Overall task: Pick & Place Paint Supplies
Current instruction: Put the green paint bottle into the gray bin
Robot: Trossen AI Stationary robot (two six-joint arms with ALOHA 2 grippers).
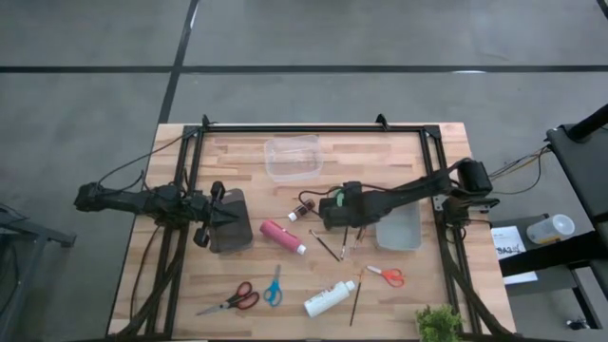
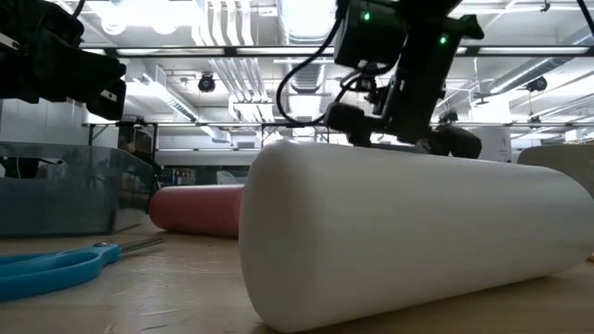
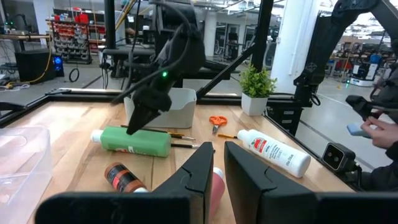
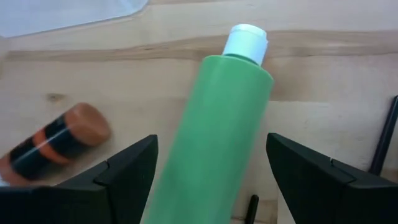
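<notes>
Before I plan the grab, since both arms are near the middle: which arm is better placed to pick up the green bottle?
The right. Its gripper is open with the green bottle lying between the fingers. The left gripper waits at the dark bin, farther away.

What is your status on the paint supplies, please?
Right gripper open, fingers astride green bottle lying on table. Left gripper nearly closed, waiting at left side. Brown bottle beside green one, clear of fingers.

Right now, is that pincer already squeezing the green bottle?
No. The right pincer is open, its fingers on either side of the green bottle with gaps showing.
</notes>
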